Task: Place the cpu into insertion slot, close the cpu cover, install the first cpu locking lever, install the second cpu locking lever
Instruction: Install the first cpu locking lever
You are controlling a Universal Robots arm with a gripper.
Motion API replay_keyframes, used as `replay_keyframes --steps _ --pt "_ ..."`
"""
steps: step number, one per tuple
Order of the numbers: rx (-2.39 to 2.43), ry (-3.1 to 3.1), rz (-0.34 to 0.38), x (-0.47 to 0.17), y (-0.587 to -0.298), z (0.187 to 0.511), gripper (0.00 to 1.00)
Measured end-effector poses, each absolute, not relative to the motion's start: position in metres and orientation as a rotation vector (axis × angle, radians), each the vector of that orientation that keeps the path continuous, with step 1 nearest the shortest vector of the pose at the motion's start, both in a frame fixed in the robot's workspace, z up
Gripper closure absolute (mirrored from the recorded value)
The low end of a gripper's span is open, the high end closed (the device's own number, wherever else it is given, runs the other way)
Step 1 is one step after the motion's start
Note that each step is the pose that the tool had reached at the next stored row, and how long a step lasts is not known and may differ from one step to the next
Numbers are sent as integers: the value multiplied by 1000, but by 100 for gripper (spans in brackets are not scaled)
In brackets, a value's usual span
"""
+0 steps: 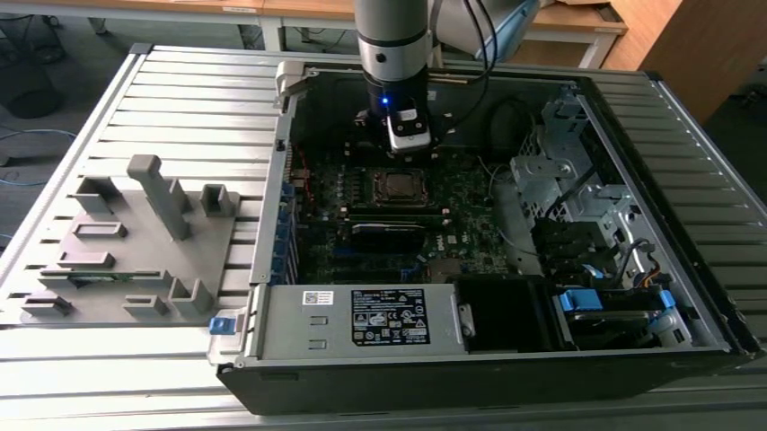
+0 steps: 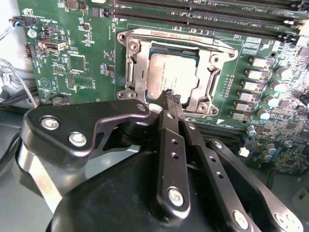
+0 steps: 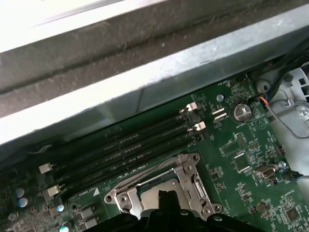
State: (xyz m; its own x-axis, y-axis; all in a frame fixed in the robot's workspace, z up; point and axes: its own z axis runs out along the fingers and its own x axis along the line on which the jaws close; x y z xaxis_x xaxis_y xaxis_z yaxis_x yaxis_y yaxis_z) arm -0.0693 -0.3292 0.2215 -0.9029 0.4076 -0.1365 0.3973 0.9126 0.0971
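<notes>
Second wrist view puts your one pincer point(image 2: 170, 94) nearest the lens, its two black fingers point(image 2: 166, 140) clenched together on nothing, tips poised just above the near edge of the cpu cover point(image 2: 135, 67). Beyond the tips you see the one cpu point(image 2: 174, 72) already seated in the insertion slot point(image 2: 205, 84), the silvery cover frame lying flat around it. Farther back, in the first wrist view, four long black memory slots point(image 3: 120, 150) run side by side past the socket. In the exterior view one grey fixture tray point(image 1: 120, 260) rests on the bench point(image 1: 180, 99), on the exterior view's left of the open case point(image 1: 480, 377).
</notes>
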Motion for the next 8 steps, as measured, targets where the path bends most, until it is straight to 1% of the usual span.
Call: replay_keyframes --steps 8 --pt "618 2927 99 -69 -329 221 89"
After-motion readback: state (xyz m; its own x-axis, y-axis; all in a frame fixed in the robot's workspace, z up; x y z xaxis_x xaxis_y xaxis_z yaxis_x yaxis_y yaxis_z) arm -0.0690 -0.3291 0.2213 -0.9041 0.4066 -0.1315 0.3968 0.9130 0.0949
